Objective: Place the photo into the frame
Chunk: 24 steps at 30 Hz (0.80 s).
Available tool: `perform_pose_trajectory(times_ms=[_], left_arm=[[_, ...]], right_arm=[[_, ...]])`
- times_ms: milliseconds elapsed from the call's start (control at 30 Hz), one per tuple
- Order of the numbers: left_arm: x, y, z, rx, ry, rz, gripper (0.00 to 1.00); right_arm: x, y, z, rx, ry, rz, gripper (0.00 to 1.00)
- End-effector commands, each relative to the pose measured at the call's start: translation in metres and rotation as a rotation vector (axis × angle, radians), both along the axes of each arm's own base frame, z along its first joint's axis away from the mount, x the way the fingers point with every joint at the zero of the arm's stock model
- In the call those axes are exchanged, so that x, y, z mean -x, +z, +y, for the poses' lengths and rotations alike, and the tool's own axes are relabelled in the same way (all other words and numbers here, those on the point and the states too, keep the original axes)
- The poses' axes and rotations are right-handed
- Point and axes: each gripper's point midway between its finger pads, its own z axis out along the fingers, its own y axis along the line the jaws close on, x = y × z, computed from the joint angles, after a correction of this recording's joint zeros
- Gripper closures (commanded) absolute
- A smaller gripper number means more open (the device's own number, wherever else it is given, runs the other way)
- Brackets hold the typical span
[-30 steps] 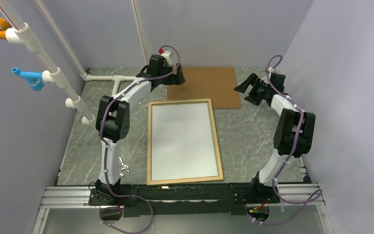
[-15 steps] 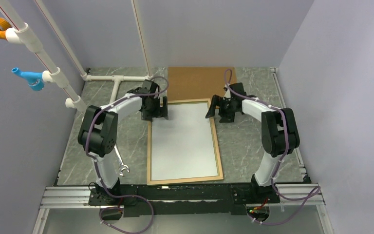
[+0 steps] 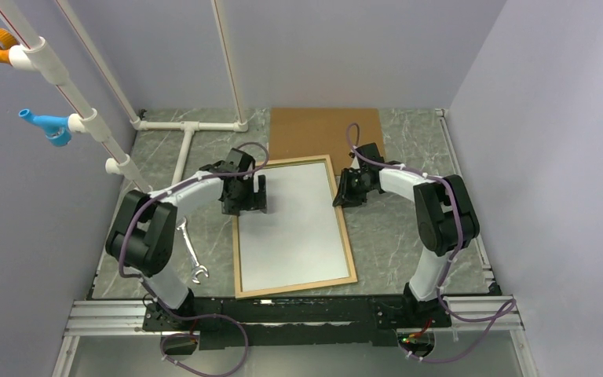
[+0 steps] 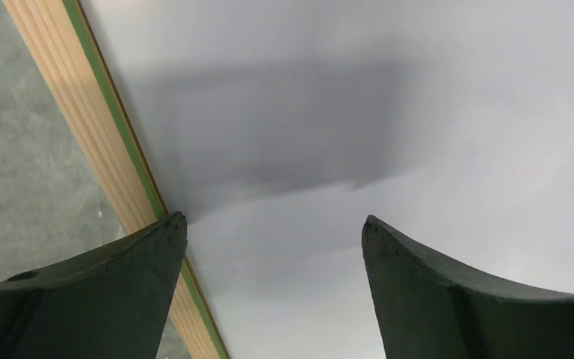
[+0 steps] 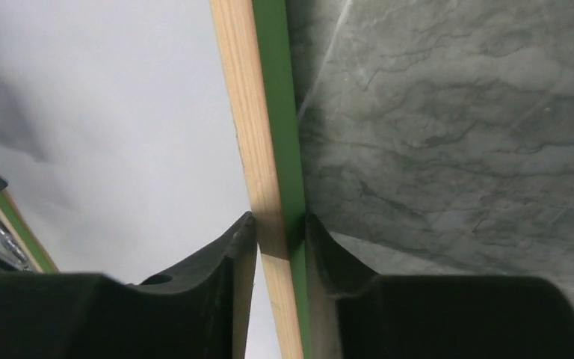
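Top external view first: shows the frame (image 3: 348,243) lying flat on the bench (image 3: 408,236), tan face up and slightly askew, far end touching or overlapping the brown backing board (image 3: 326,133); cannot tell which. Shows the photo (image 3: 294,228) inside the border, white back up, so probably seated already, though not yet backed.

Right wrist view: finds the right gripper (image 5: 280,224) with jaws clamped on the frame's right rail, one tip inside by the photo's edge, the other outside on the green flank.

Left wrist view: finds the left gripper (image 4: 269,224) with jaws wide apart, holding nothing, one tip above the left rail, the other above the white sheet.

Likely risks from here: twisting or tipping the frame by lifting or dragging from that single narrow pinch, and so spilling the loose photo. Could also slip off the thin rail altogether. Might catch and crease the paper if closing the left jaws as placed. Might knock the wrench (image 3: 191,255) lying just left of the frame if shoving sideways.
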Motion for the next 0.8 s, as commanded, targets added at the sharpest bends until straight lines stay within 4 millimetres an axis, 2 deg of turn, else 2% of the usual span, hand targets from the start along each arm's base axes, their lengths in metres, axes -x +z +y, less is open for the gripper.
perform_pose_trajectory(times_ms=[0, 133, 300, 400, 567, 633, 767], left_arm=[[0.024, 0.011, 0.019, -0.039, 0.039, 0.013, 0.08], [0.03, 0.029, 0.022, -0.017, 0.026, -0.05, 0.07], [0.038, 0.041, 0.026, -0.011, 0.021, -0.071, 0.07], [0.046, 0.031, 0.037, -0.064, 0.057, -0.024, 0.08], [0.059, 0.005, 0.041, -0.094, 0.075, 0.074, 0.13], [0.061, -0.002, 0.04, -0.094, 0.075, 0.092, 0.18], [0.064, -0.012, 0.033, -0.057, 0.059, 0.107, 0.39]], right_arm=[[0.017, -0.007, -0.001, 0.025, 0.007, 0.051, 0.77], [0.026, -0.002, 0.0, 0.011, 0.008, 0.058, 0.91], [0.04, 0.0, 0.0, -0.009, 0.019, 0.073, 1.0], [0.05, 0.003, -0.002, -0.011, 0.032, 0.083, 1.0], [0.061, 0.01, -0.005, -0.012, 0.049, 0.08, 1.0], [0.066, 0.011, -0.005, -0.019, 0.061, 0.086, 1.0], [0.074, 0.012, -0.004, -0.035, 0.075, 0.098, 1.0]])
